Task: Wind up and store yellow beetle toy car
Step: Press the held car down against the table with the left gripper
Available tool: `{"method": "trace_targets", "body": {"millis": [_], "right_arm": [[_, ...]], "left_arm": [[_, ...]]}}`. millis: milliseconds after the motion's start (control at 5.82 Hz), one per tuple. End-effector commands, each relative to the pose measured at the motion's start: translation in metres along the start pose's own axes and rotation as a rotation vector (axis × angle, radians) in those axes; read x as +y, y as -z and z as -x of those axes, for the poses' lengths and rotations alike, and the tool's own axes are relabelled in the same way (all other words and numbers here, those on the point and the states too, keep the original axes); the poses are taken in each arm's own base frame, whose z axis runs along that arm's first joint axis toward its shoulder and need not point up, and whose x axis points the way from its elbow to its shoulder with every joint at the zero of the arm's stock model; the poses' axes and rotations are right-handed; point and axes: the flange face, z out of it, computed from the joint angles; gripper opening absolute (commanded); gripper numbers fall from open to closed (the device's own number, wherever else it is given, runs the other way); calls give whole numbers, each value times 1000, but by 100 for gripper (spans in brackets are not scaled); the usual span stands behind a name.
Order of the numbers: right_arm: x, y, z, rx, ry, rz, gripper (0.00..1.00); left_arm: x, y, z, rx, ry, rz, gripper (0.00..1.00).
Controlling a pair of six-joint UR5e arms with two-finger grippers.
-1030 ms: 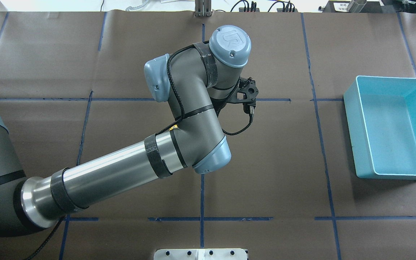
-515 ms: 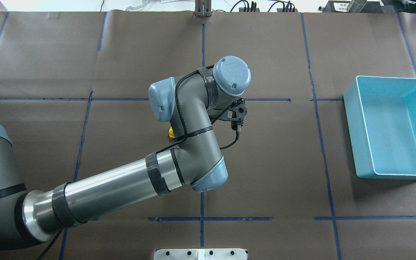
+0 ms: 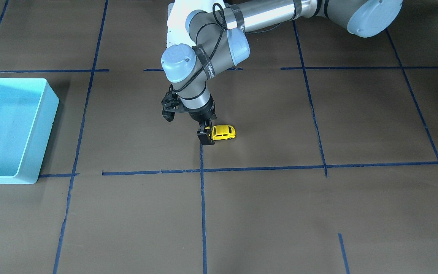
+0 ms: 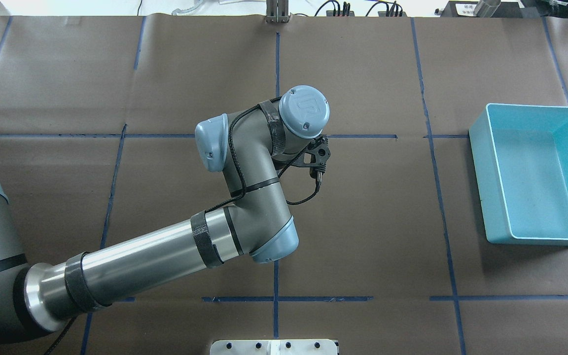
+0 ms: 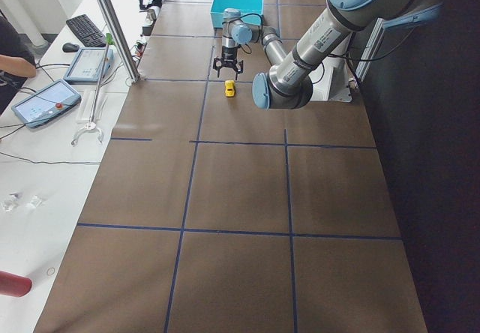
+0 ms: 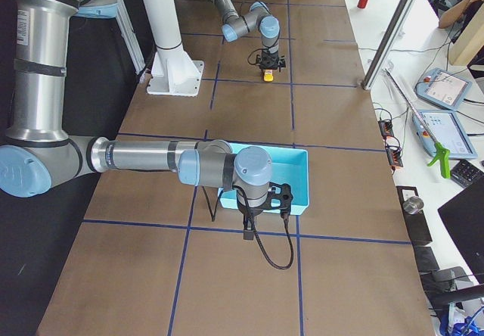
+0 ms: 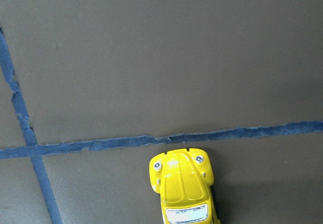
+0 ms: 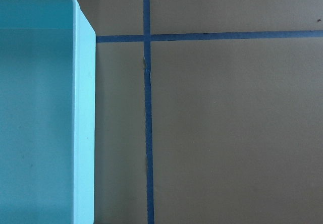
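Yellow car (image 3: pixel 223 132) on table, left gripper (image 3: pixel 206 137) at its end

Position: the car stands on its wheels on the brown paper (image 3: pixel 280 213) near the table's middle, well apart from the light blue bin (image 3: pixel 49 114). The left gripper points straight down, its fingertips touching the end of the car nearest the bin; they are open and do not clamp it. Wrist view: the car's nose lies just short of a blue tape line (image 7: pixel 242 131). Just beside the bin hangs the right gripper (image 6: pixel 246 231), seen only from the side; finger state cannot be told.
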Motion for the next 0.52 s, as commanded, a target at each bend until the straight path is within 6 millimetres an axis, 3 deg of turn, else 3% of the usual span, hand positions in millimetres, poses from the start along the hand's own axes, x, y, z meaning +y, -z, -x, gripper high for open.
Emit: {"method": "trace_targets", "body": {"millis": [0, 343], "right_arm": [[0, 1, -1, 0, -1, -3, 100], [1, 3, -3, -6, -7, -8, 100]], "left_arm": [[-1, -19, -1, 29, 38, -24, 100], [-3, -29, -2, 57, 48, -43, 100]]}}
